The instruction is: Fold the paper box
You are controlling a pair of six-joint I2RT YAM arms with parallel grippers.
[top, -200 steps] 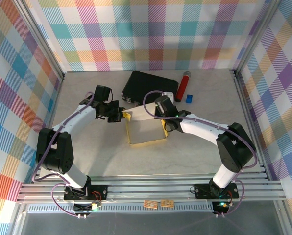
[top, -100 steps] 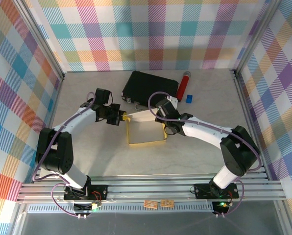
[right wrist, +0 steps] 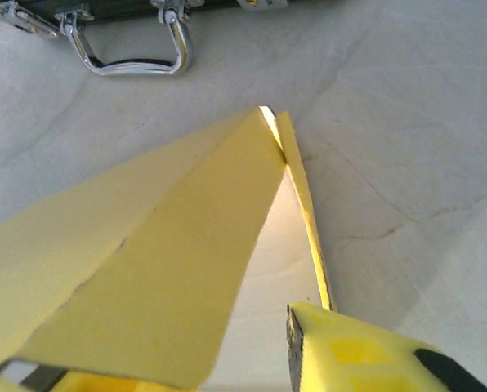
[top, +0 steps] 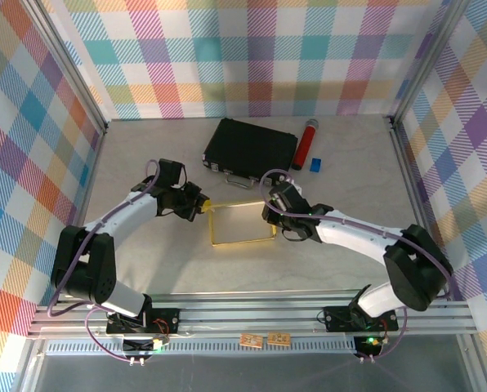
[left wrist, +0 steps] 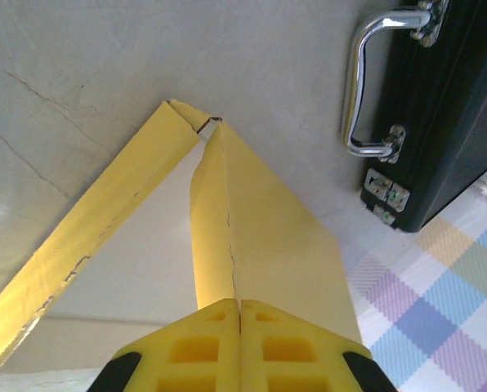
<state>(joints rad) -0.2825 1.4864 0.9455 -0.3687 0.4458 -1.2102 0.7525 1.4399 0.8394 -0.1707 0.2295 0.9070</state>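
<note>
From above, the box [top: 243, 242] is sitting mid-table as a yellow rectangular frame with low standing walls, just in front of the case [top: 252, 147]. Both arms are reaching inward with their elbows bowed outward. The left gripper [top: 201, 207] is sitting at the far-left corner and the right gripper [top: 274, 214] at the right wall, near the far corner. A red cylinder [top: 306, 144] and a small blue block [top: 315, 164] are lying by the case's right end.

The left wrist view is adding detail the overhead lacks. The left gripper [left wrist: 240, 314] is pressing its yellow pads [left wrist: 203, 347] together on the top edge of a thin wall of the box [left wrist: 268, 237], pinching it. A cracked crease is running along that edge, and two walls are meeting at a slightly gaping corner. The case [left wrist: 460, 106] is showing a ribbed black shell, a chrome handle [left wrist: 354, 98] and latches.

In the right wrist view, the right gripper [right wrist: 182, 355] is standing with its fingers [right wrist: 366, 351] apart, clamping nothing. A wide matte flap of the box [right wrist: 145, 269] is drooping between them. The table [right wrist: 407, 122] is looking grey and marbled.
</note>
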